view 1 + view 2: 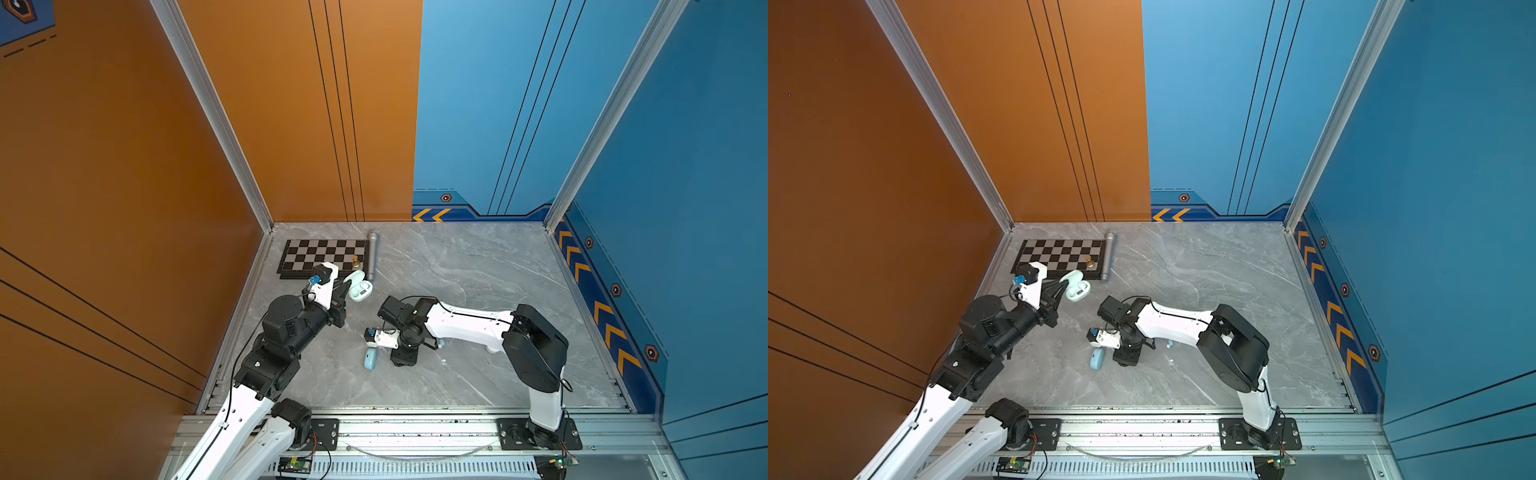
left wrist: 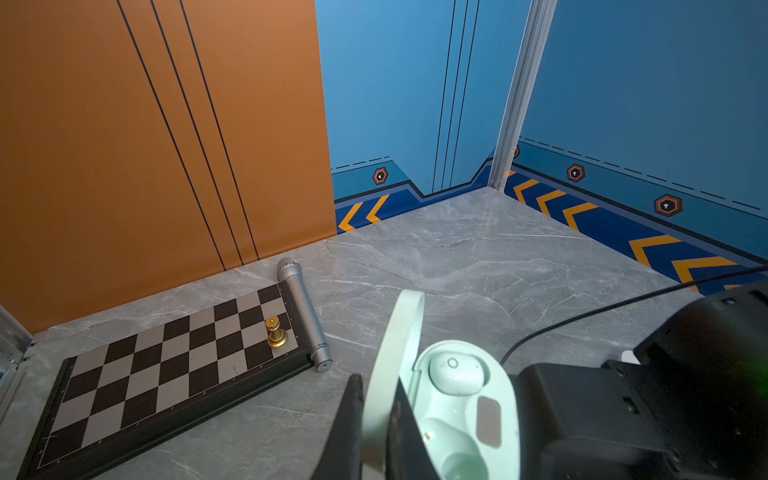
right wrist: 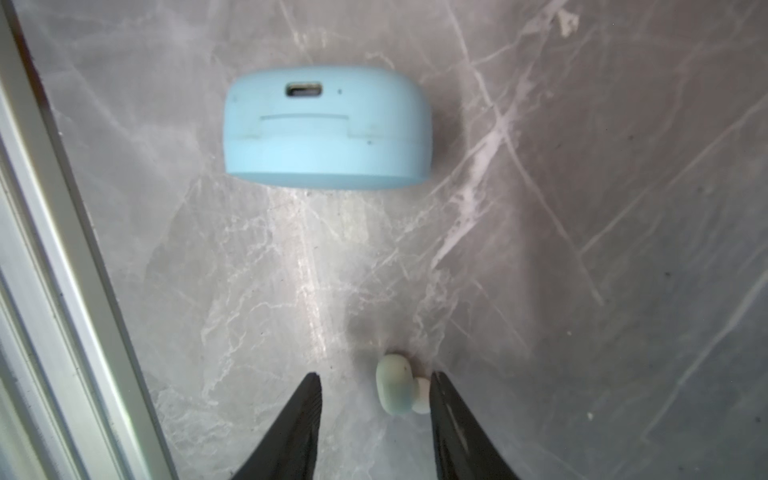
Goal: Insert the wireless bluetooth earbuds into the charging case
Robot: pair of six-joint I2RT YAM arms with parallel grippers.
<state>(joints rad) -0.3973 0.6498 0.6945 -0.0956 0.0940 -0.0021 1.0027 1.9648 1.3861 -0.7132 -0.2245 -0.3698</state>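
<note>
The right gripper (image 3: 374, 378) points down at the surface (image 3: 582, 208) a little front of its middle. Its jaws are partly apart and hold nothing. A mint earbud (image 3: 398, 384) lies on the surface between them, off-centre. Its pale ear tip touches or all but touches one finger, while the other finger (image 3: 309, 399) stands clear of it. The bud's long axis runs along the fingers, square to the gap, so a straight close would likely nudge it sideways before pinching it from body side to ear tip. A closed blue case (image 3: 328, 124) lies near it, charging port showing.

Toward the far-left corner, beside the chessboard (image 1: 324, 257), the left gripper (image 2: 376, 386) is clamped on the raised lid (image 2: 399, 332) of the open mint case (image 2: 461, 411). A seated earbud (image 2: 455, 372) fills one well; the other well looks empty. The right arm is plainly nearer the loose bud, and the mint case lies well apart from it, toward that corner.
</note>
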